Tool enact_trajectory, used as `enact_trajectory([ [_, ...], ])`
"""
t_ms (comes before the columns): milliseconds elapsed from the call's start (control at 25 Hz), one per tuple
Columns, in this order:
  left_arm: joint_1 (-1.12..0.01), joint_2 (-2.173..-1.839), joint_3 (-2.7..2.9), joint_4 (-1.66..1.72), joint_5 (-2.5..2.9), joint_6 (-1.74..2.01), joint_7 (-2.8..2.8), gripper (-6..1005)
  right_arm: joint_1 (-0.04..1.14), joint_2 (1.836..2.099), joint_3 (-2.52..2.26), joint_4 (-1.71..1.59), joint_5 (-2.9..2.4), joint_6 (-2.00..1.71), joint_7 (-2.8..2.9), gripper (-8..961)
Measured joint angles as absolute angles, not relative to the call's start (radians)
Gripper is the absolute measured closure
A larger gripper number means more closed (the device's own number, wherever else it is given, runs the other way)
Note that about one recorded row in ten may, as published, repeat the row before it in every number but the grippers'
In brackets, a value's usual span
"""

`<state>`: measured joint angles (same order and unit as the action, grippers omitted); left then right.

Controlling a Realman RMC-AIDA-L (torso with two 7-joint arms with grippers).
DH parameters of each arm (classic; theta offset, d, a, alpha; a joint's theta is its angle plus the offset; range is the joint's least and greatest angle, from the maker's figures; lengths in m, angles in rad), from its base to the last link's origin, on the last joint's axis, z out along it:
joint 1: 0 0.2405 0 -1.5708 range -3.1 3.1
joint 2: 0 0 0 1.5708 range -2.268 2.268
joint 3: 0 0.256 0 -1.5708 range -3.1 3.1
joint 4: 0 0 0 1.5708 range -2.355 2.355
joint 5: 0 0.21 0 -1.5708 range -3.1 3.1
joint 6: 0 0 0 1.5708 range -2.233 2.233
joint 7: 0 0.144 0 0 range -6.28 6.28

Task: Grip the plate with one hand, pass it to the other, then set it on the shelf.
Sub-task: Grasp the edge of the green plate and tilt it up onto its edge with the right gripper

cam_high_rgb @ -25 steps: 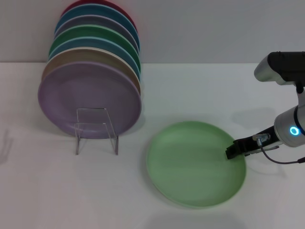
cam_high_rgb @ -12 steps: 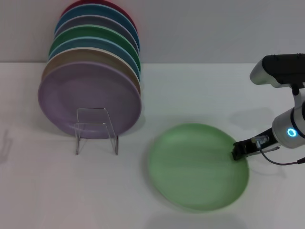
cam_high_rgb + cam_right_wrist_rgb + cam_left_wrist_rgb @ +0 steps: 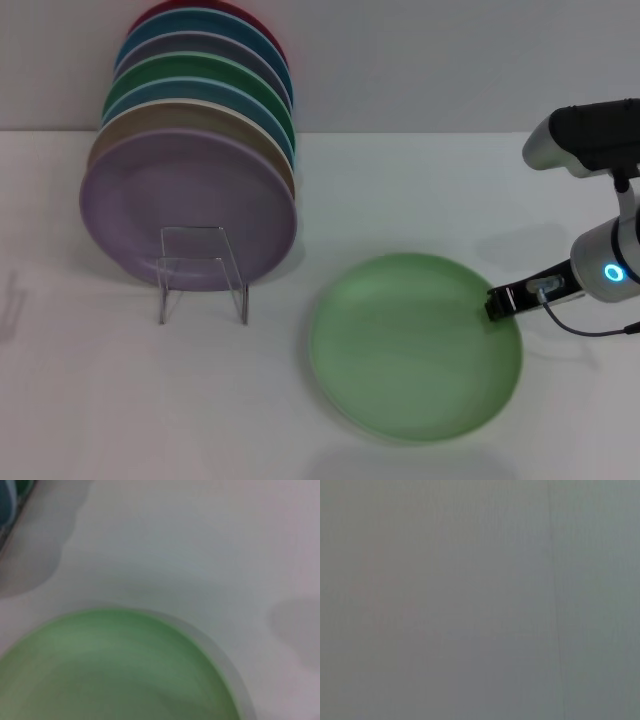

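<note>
The pale mint-green plate (image 3: pixel 410 345) lies on the white table right of centre; the right wrist view shows it too (image 3: pixel 115 670). My right gripper (image 3: pixel 497 301), slim and black with a cable, reaches in from the right. It is shut on the plate's right rim. The shelf (image 3: pixel 202 272), a small metal wire rack, stands at the left with several coloured plates leaning in it. My left gripper is out of sight, and the left wrist view shows only a plain grey surface.
A lilac plate (image 3: pixel 190 205) fronts the stack of upright plates in the rack. The same stack shows as a blue-green edge (image 3: pixel 10 495) in the right wrist view. My right arm's silver elbow (image 3: pixel 585 135) hangs over the table's right side. Bare white table (image 3: pixel 120 400) lies before the rack.
My right gripper drew back from over the plate's inner surface to its right rim and rose slightly. The plate shifted a little to the right with it.
</note>
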<state>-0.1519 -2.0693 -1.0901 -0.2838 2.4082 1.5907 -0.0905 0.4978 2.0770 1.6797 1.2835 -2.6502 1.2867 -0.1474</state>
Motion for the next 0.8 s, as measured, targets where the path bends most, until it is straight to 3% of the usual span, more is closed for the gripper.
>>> enact_trajectory([
  [800, -0.169, -2.065, -1.046, -0.285, 2.417, 1.717, -0.166, 268, 0.293, 2.078, 1.661, 1.674, -2.639, 1.276, -0.226, 932],
])
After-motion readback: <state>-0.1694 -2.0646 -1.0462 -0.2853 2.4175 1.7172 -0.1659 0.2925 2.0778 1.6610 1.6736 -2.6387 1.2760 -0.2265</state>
